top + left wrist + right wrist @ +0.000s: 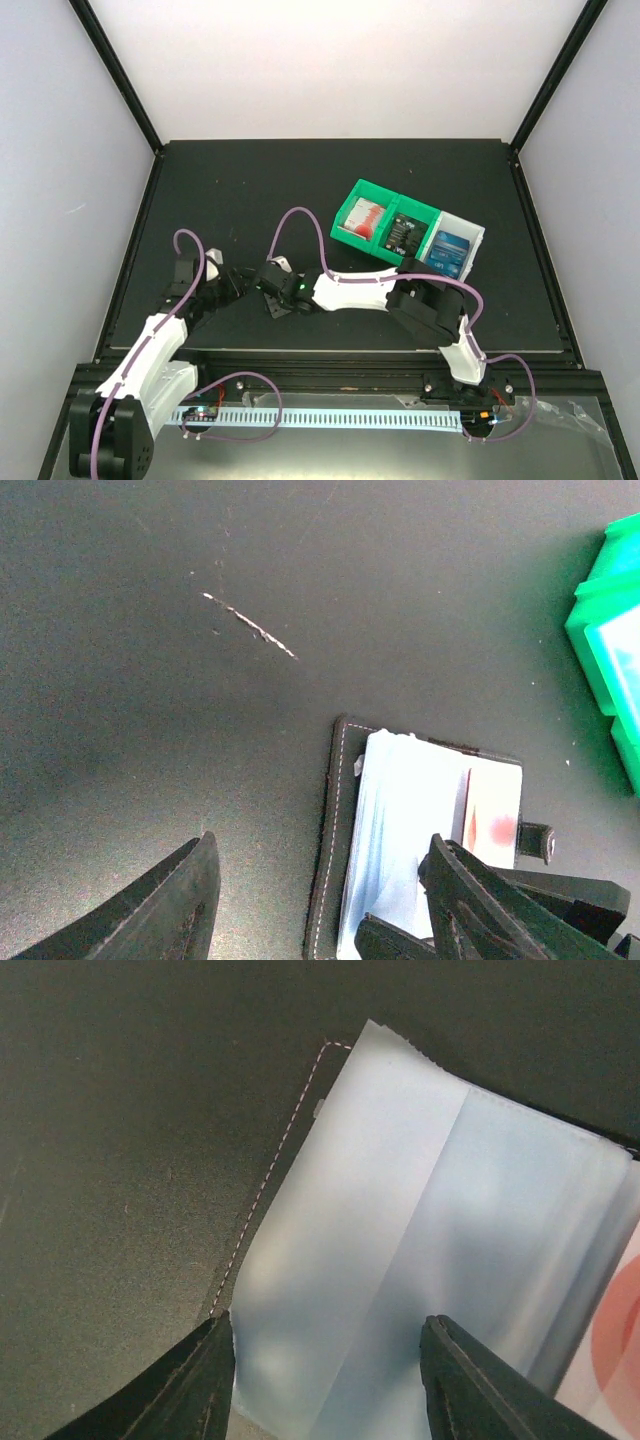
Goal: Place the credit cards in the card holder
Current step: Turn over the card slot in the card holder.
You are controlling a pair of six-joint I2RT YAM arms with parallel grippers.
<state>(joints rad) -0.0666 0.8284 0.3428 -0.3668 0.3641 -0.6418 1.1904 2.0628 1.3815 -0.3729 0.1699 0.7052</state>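
Observation:
The card holder (335,810) lies open on the black table, its black stitched edge (288,1150) beside pale blue translucent sleeves (405,810). A red-and-white credit card (495,815) sits in its right half, next to the snap tab (535,841). My left gripper (320,850) is open, its fingers astride the holder's left edge. My right gripper (328,1325) is open just above a sleeve (400,1220), with nothing pinched. More credit cards lie in the bins: a red-and-white one (365,218), a black one (404,232) and a blue one (450,248).
Two green bins (352,196) and a white bin (474,232) stand in a row right of centre. Both arms meet near the table's front left (270,290). A pale scratch (250,627) marks the table. A green bin corner (600,630) is close on the right.

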